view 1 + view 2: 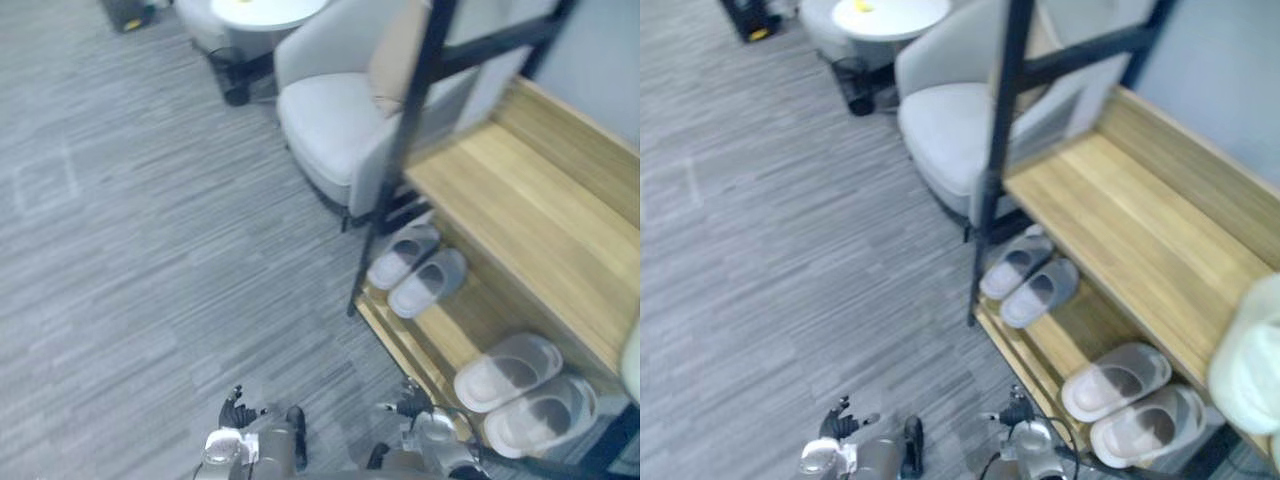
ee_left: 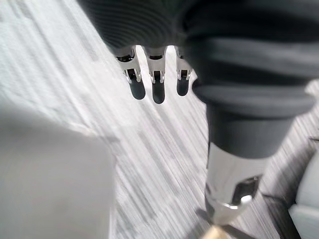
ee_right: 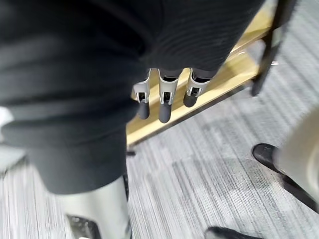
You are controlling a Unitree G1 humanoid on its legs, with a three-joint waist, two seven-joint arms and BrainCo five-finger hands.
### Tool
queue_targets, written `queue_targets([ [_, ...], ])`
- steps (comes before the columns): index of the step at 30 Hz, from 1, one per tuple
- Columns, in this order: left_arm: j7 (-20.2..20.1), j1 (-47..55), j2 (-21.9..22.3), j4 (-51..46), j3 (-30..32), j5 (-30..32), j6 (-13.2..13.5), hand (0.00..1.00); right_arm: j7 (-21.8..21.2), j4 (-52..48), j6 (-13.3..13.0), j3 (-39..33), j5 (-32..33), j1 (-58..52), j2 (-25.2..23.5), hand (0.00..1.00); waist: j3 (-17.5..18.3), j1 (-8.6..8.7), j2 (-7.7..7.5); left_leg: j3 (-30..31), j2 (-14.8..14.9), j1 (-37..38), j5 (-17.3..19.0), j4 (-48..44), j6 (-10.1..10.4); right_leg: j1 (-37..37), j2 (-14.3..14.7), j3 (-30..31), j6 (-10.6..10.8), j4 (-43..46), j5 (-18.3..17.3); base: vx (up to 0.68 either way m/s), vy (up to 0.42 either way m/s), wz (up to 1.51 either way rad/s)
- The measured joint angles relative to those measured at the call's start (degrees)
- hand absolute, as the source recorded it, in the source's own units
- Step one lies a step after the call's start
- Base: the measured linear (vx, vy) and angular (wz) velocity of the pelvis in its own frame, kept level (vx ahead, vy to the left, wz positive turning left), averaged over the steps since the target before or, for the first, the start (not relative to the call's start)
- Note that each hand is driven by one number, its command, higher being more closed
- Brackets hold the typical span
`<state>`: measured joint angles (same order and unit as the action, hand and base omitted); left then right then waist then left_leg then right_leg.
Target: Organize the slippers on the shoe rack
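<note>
Grey slippers (image 1: pixel 428 283) on shoe rack (image 1: pixel 520 200) at three o'clock; left hand (image 2: pixel 158 89), right hand (image 3: pixel 164 107) loose, empty. Looks done; maybe nudge straight.

Shoe rack (image 1: pixel 520 190): the right edge cuts it off in both eye views. Its upper shelf (image 1: pixel 1120 210) hides the back of the lower shelf (image 1: pixel 455 335), so we cannot judge the depth behind the far pair of slippers (image 1: pixel 415 268) and the near pair (image 1: pixel 525 392).

Pale rounded object (image 1: pixel 1250 365): cropped at the right edge and blurred. We cannot identify it.

Black post (image 1: pixel 400 150): crosses the armchair (image 1: pixel 330 130), which runs off the top edge.

Round table (image 1: pixel 888 15): cut off at the top. The yellow item (image 1: pixel 862 6) on it is too small to name.

Left hand (image 1: pixel 235 410) and right hand (image 1: pixel 408 405): tiny at the bottom edge. In each wrist view the ribbed cover (image 2: pixel 239 45) hides the palm, with straight fingertips (image 3: pixel 164 113) showing past it.
</note>
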<state>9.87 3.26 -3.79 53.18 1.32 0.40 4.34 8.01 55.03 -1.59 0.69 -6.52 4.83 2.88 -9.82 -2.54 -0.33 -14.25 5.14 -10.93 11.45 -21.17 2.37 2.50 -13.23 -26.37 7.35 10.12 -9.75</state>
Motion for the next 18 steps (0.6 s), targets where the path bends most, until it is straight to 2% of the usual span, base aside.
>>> queue_targets([
  [1,0.0,0.0,0.0,0.2,0.0,0.0,0.0,0.00,-0.1,0.0,-0.1,0.0,0.0,0.0,0.0,0.00,0.0,0.07,-0.05,0.4,-0.4,0.0,0.1,0.0,-0.1,0.5,-0.1,-0.2,0.3,-0.6,0.5,-0.02,0.347,0.55],
  [2,-0.1,-0.3,-0.2,0.3,0.0,0.0,0.2,0.00,-0.2,0.0,-0.1,0.1,0.0,-0.4,-0.8,0.00,0.1,-0.35,-0.51,1.5,-2.5,0.0,0.5,0.1,-1.4,1.7,-1.4,-1.4,0.8,-1.5,1.7,-0.04,0.217,0.38],
  [4,-0.1,-0.3,-0.2,0.3,0.0,0.0,0.3,0.00,-0.3,0.0,-0.1,0.1,0.0,-0.1,-1.4,0.00,0.2,-0.44,-0.62,2.4,-4.2,0.3,1.7,0.2,-2.5,1.8,-3.1,-1.7,1.0,0.3,1.6,-0.02,0.242,0.36],
  [5,0.0,-0.3,0.0,0.3,0.0,0.0,0.3,0.00,-0.4,0.0,-0.1,0.1,0.0,-0.2,-1.8,0.00,0.0,-0.44,-0.44,2.6,-5.2,1.0,2.8,0.3,-4.0,0.5,-5.2,-1.1,1.2,5.6,1.6,-0.01,0.261,0.27],
  [6,-0.1,-0.2,0.0,0.3,0.0,0.0,0.3,0.00,-0.5,0.0,0.0,0.2,0.0,-0.4,-1.9,0.00,-0.1,-0.47,-0.36,2.7,-5.5,1.1,3.0,0.4,-4.3,-0.9,-6.3,-0.5,1.0,9.3,1.7,-0.02,0.233,0.24],
  [7,-0.1,-0.1,-0.1,0.4,-0.1,0.0,0.3,0.00,-0.8,0.1,0.0,0.7,0.0,-0.8,-2.1,0.00,-0.3,-0.46,-0.51,3.1,-6.0,2.4,3.2,0.8,-4.7,-3.8,-8.3,1.5,-0.5,17.6,2.8,0.03,0.188,0.27],
  [8,-0.1,-0.1,-0.3,0.4,-0.2,0.0,0.3,0.00,-0.9,0.1,0.0,1.6,0.0,-1.3,-2.3,0.00,-0.9,-0.36,-0.54,4.4,-6.2,4.3,3.5,1.1,-5.1,-8.0,-8.9,5.6,-4.8,27.1,3.9,0.10,0.173,0.39],
  [9,-0.1,-0.1,-0.8,0.5,-0.3,0.1,0.1,0.00,-1.2,0.1,0.0,2.0,0.0,-1.9,-2.5,0.00,-1.1,0.09,-0.64,5.8,-6.4,5.3,3.5,1.7,-5.4,-10.6,-7.4,9.0,-5.1,32.8,2.4,0.23,0.113,0.68],
  [10,-0.1,0.0,-1.5,0.6,-0.3,0.2,-0.2,0.00,-1.3,-0.2,-0.2,2.2,-0.1,-3.5,-3.0,0.00,-0.7,0.61,-1.61,9.0,-6.7,7.8,3.2,4.7,-6.1,-13.7,-2.3,12.7,-3.5,36.0,-2.6,0.18,0.055,0.56],
  [11,-0.1,0.0,-1.6,0.6,-0.3,0.2,-0.2,0.00,-1.3,-0.2,-0.2,2.2,-0.1,-3.4,-3.0,0.00,-0.7,0.64,-1.64,9.2,-6.8,8.0,3.1,4.8,-6.1,-13.8,-2.0,12.7,-3.5,35.9,-2.9,0.21,0.024,0.65],
  [12,-0.1,-0.1,-1.5,0.9,-0.3,0.4,-0.2,0.00,-1.3,-0.2,-0.5,2.2,0.0,-3.4,-2.7,0.00,-0.7,0.92,-1.84,11.1,-6.8,8.7,2.9,6.0,-6.4,-15.4,0.8,12.6,-3.6,33.8,-4.9,0.14,-0.004,0.53],
  [13,-0.1,-0.3,-1.4,1.1,-0.5,0.5,-0.2,0.00,-1.2,-0.2,-0.7,2.1,0.0,-3.2,-2.5,0.00,-0.8,1.19,-1.98,12.7,-6.9,9.2,2.8,7.0,-6.3,-16.9,3.0,12.3,-3.5,30.5,-5.4,0.25,-0.032,0.88],
  [15,-0.1,-0.9,-1.2,1.2,-0.6,0.5,-0.3,0.00,-1.2,-0.2,-0.7,1.7,0.1,-2.4,-2.1,0.00,-0.8,2.55,-1.98,18.6,-7.8,9.8,2.8,8.5,-5.8,-20.1,6.9,14.0,-3.2,20.7,-4.9,0.34,-0.109,1.33],
  [16,-0.1,-0.9,-1.1,1.2,-0.6,0.5,-0.3,0.00,-1.2,-0.1,-0.7,1.7,0.1,-2.5,-2.0,0.00,-0.7,2.99,-2.02,20.2,-8.0,10.1,2.9,8.8,-4.9,-20.3,7.5,15.0,-3.6,18.2,-4.4,0.36,-0.166,1.68],
  [17,-0.1,-0.8,-1.0,1.4,-0.6,0.5,-0.3,0.00,-1.2,-0.1,-0.7,1.6,0.3,-2.7,-1.9,0.00,-0.7,3.52,-2.13,23.2,-8.6,10.2,3.5,8.4,-4.4,-20.0,7.5,15.9,-5.1,15.3,-3.5,0.42,-0.256,1.82],
  [18,-0.1,-0.8,-0.9,1.6,-0.3,0.5,-0.2,0.00,-1.2,0.1,-0.7,1.5,0.3,-3.0,-1.8,0.00,-0.4,3.40,-2.78,27.1,-8.8,11.1,5.1,6.5,-3.2,-18.7,7.4,14.9,-7.6,13.0,0.2,0.64,-0.352,2.01],
])
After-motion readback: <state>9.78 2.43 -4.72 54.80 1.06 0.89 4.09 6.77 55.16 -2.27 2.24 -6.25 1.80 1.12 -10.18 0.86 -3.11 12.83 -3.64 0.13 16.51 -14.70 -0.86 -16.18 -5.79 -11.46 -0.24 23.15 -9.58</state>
